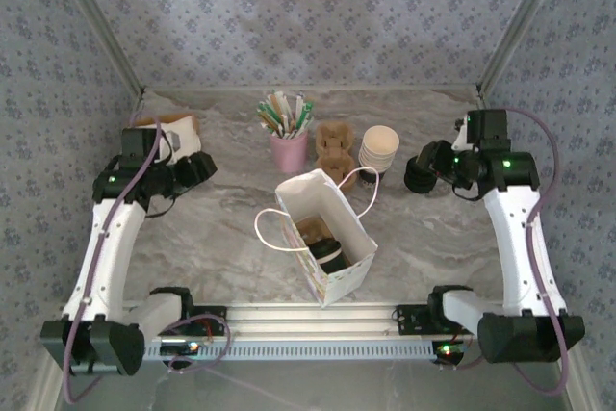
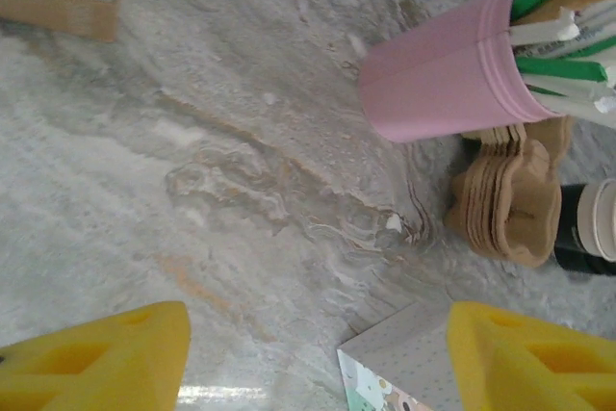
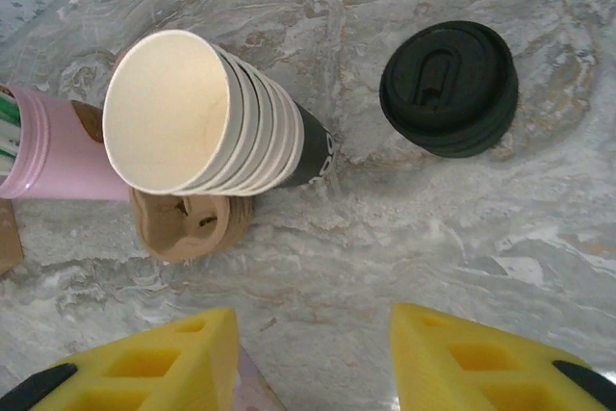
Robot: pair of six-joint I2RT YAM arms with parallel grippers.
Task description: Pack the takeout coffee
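Note:
The takeout coffee (image 1: pixel 328 251), a cream cup with a black lid, stands inside the open white paper bag (image 1: pixel 348 277) at the table's middle, next to something brown. One corner of the bag (image 2: pixel 404 358) shows between my left fingers. My left gripper (image 1: pixel 197 169) (image 2: pixel 318 334) hovers open over bare marble at the left, holding nothing. My right gripper (image 1: pixel 431 166) (image 3: pixel 313 334) is open too, above the table at the right, near the cups and lids, with nothing between its yellow fingers (image 3: pixel 452 353).
The pink holder (image 1: pixel 289 152) (image 2: pixel 443 74) (image 3: pixel 38 156) of straws stands at the back. Right of it are brown pulp carriers (image 1: pixel 334 150) (image 2: pixel 505 199) (image 3: pixel 188 223), stacked lidless cups (image 1: pixel 378 147) (image 3: pixel 192 113) and black lids (image 3: pixel 449 89). A cardboard box (image 1: pixel 178 131) sits far left.

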